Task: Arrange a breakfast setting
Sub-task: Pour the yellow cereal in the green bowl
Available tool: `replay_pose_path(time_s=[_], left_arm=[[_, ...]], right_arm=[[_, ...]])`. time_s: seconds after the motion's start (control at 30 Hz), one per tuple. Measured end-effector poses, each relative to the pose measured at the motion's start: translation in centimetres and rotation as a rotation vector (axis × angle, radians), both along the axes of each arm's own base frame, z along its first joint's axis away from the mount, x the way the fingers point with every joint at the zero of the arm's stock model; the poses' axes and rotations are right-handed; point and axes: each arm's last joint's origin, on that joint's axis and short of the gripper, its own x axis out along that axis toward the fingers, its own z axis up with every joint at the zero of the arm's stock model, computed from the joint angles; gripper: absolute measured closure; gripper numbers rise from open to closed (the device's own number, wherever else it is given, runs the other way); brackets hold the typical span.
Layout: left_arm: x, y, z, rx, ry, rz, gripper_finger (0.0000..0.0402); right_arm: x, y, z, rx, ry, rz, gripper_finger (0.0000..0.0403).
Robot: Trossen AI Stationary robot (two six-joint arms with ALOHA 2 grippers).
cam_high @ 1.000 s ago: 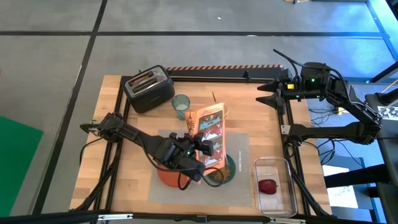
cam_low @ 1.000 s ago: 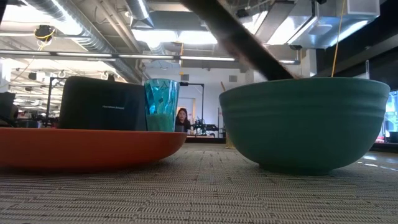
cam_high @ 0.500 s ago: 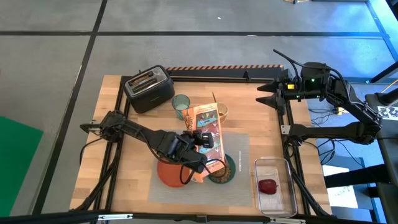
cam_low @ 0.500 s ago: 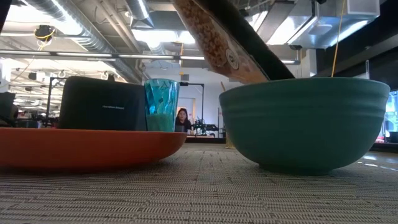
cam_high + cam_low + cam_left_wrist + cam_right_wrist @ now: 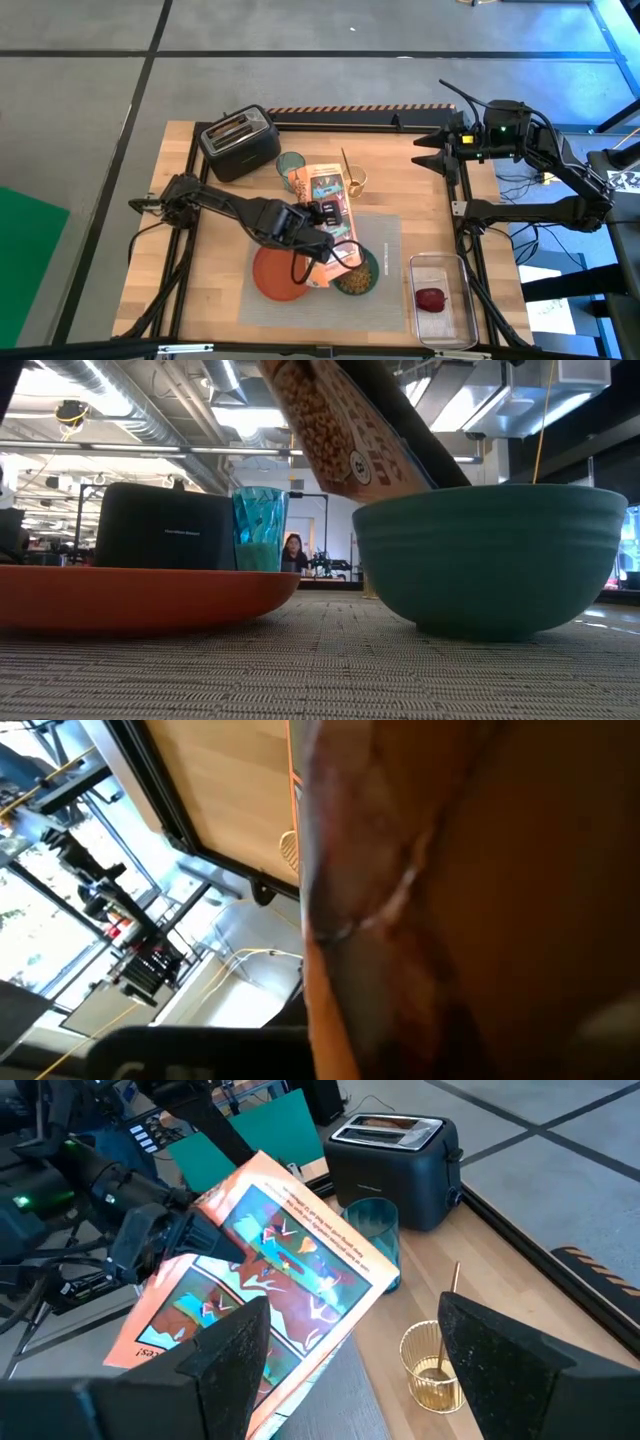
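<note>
Lab; exposed ceiling ducts [image 5: 120, 410]

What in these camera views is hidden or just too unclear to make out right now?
- Left gripper: high view, its fingers are hidden by the cereal box it carries.
- Left wrist view: the box fills the right half, blurred.
- Teal bowl contents: low view, rim hides them.
- Toaster slots: low view, hidden from this angle.

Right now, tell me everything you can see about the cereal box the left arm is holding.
The cereal box is a flat orange carton with a colourful printed front, cardboard by the look of it. The left gripper holds it at its middle, tipped so its open end points down over the teal bowl on the grey placemat. Brown cereal already lies in the bowl. In the low view the box slants down to the bowl's rim, a picture of cereal showing on its side.
</note>
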Motion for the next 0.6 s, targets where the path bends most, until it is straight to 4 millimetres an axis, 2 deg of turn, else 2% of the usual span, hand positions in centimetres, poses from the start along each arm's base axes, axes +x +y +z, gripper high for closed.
replay_pose_path(time_s=[0.3, 0.43, 0.6], left_arm=[[0.1, 0.6, -0.1, -0.055, 0.016, 0.003, 0.0388], [-0.1, 1.4, 0.6, -0.099, -0.006, 0.027, 0.0388], [-1.2, 2.6, 2.4, -0.182, -0.065, 0.057, 0.0388]], right_arm=[[0.0, 0.0, 0.0, -0.008, 0.001, 0.003, 0.0123], [-0.1, 0.0, 0.1, -0.010, -0.005, 0.003, 0.0123], [-0.5, 0.2, 0.3, -0.016, -0.022, 0.003, 0.0123]])
